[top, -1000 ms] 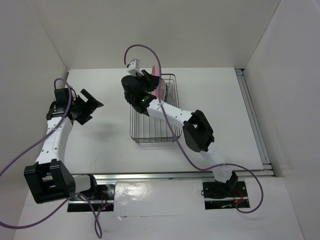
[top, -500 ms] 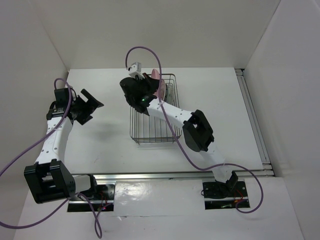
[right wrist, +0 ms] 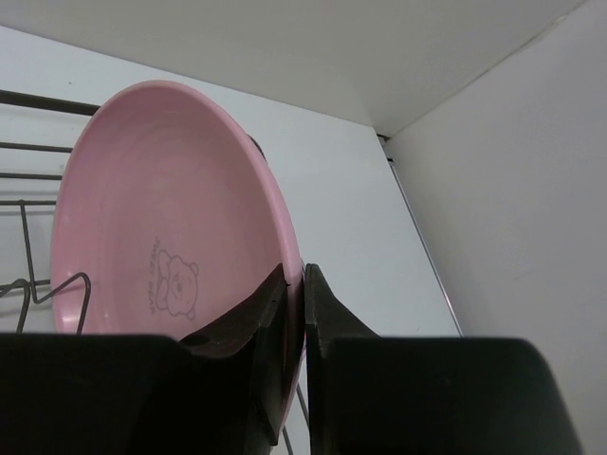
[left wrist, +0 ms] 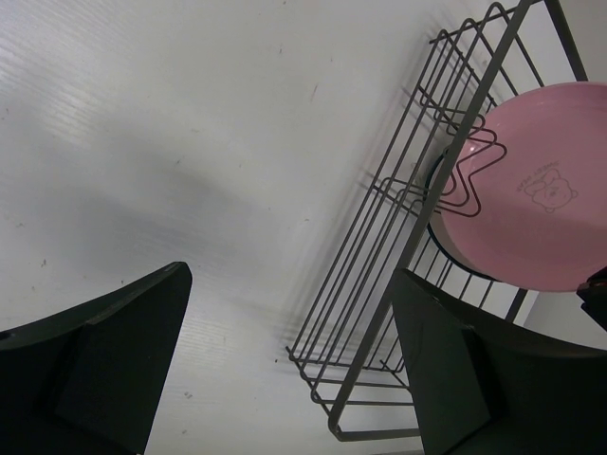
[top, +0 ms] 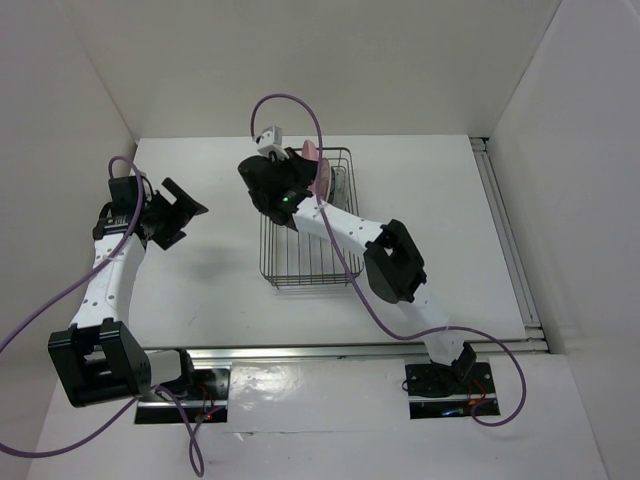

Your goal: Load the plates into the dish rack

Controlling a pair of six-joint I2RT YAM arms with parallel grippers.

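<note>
Pink plate [right wrist: 161, 209], round, glossy; rim in rt hand [right wrist: 295, 281].

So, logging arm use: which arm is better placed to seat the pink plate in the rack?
Right. The right gripper is shut on the pink plate, at the pronged end of the dish rack; the left gripper hangs open, empty, left of it.

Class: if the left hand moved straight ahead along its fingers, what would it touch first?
Probably the bare table just short of the dish rack; depth is unclear, so the left hand might reach the rack's wires first.
</note>
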